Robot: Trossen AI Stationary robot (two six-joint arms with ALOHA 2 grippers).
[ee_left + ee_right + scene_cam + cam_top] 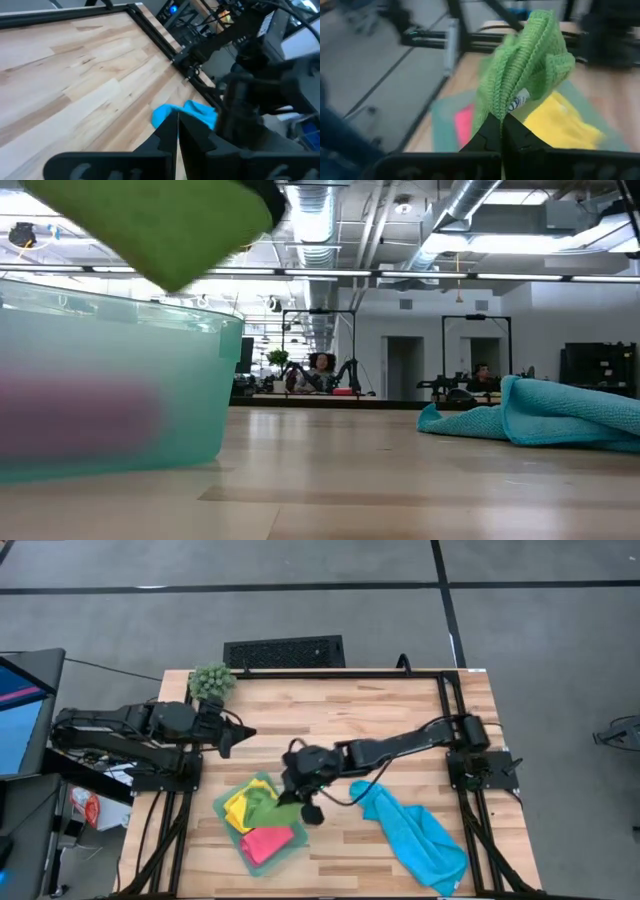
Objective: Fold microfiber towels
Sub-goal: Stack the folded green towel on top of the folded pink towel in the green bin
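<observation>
Right gripper [501, 125], jaws pinching the green towel [527, 65], is hovering above the tray [222, 806]; left gripper [243, 732], jaws closed and empty, is waiting beyond the tray.

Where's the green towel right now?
Green towel hangs from the shut right gripper, lifted just above the tray holding yellow towel and pink towel.

The right arm reaches across, bent at the wrist, its end effector [301, 802] clamped shut. The left end effector [240, 732] waits with fingers together.
</observation>
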